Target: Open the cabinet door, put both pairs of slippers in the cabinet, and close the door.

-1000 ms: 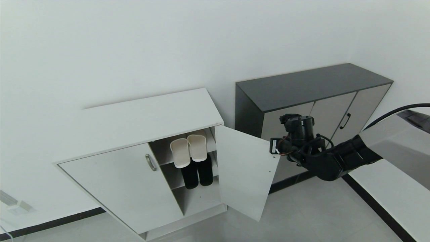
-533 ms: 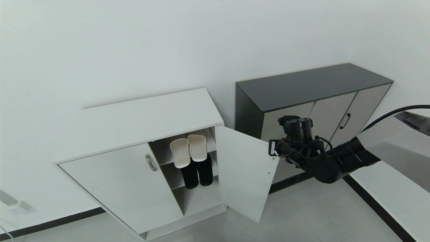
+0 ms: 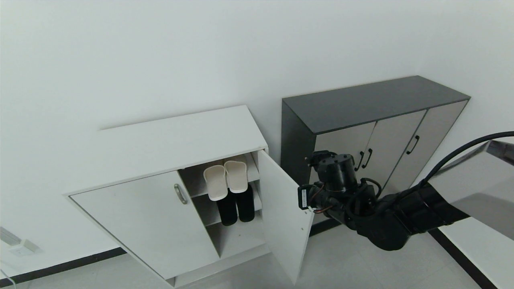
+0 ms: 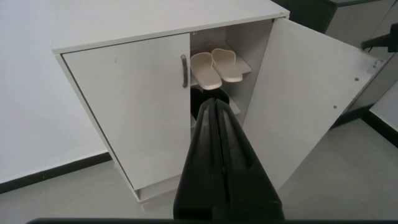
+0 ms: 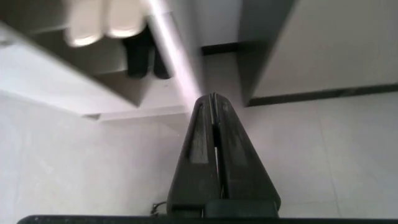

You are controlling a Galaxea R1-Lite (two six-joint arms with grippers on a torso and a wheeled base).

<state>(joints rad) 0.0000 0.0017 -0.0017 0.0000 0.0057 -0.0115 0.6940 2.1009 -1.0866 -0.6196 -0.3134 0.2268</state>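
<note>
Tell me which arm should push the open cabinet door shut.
Right, probably. The right end effector sits by the free edge of the white cabinet's open door, on its outer side, placed to push it shut. The left end effector hangs farther back, facing the open shelves.

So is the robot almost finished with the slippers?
Nearly. The white slippers and black slippers already sit on shelves inside the white cabinet. The right hand is at the edge of the cabinet door, which stands half open. Only shutting it is left.
</note>
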